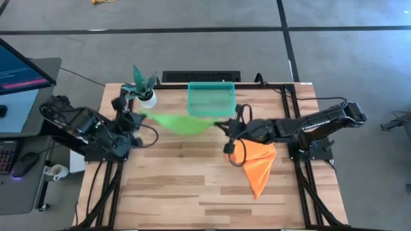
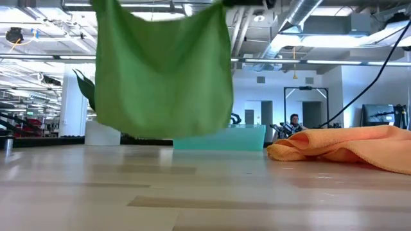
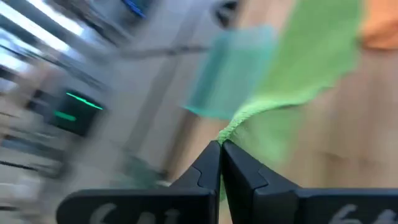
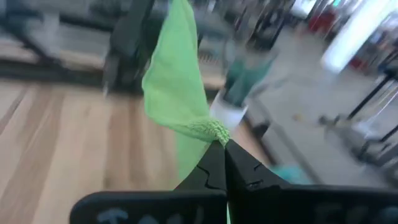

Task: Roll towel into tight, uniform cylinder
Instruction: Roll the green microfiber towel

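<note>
A green towel [image 1: 182, 122] hangs spread between my two grippers, lifted clear of the table; in the low view [image 2: 164, 70] it hangs as a broad sheet with its lower edge above the wood. My left gripper [image 1: 137, 117] is shut on its left corner, my right gripper [image 1: 226, 124] on its right corner. An orange towel [image 1: 257, 163] lies crumpled on the table under my right arm. My left gripper pinches the green towel's corner [image 3: 227, 133] between its two fingertips. The towel stretches away from the fingers, clear of the table. My right gripper pinches the opposite corner [image 4: 211, 130] between its two fingertips, where the hem bunches. The towel hangs off the fingers, clear of the table.
A teal translucent bin [image 1: 210, 98] stands at the far middle of the table, just behind the towel. A potted plant in a white pot [image 1: 144, 90] stands at the far left. The table's near half [image 1: 192, 192] is mostly bare wood.
</note>
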Controlling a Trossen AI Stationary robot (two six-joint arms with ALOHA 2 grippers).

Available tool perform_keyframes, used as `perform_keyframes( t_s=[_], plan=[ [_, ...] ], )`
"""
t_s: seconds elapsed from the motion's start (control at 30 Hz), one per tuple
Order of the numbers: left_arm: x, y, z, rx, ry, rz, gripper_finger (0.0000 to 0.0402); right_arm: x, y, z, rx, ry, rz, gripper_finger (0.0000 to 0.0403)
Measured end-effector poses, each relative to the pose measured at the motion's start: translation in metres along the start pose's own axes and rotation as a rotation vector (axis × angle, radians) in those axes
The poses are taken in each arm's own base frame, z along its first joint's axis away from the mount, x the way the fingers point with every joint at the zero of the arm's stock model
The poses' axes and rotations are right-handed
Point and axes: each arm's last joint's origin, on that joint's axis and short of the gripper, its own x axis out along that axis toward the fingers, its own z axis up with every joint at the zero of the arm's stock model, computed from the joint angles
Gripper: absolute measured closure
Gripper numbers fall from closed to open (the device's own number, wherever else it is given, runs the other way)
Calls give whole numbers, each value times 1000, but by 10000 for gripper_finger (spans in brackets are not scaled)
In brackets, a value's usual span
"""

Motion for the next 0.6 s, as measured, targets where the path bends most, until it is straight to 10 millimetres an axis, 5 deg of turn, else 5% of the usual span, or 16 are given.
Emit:
perform_keyframes(
  t_s=[0.23,0.6],
  plan=[
    [24,-54,-32,-57,241,-211,401,11,50,-36,49,195,119,397],
    [35,-124,-70,-85,471,-224,401,11,122,-82,117,439,314,397]
  ],
)
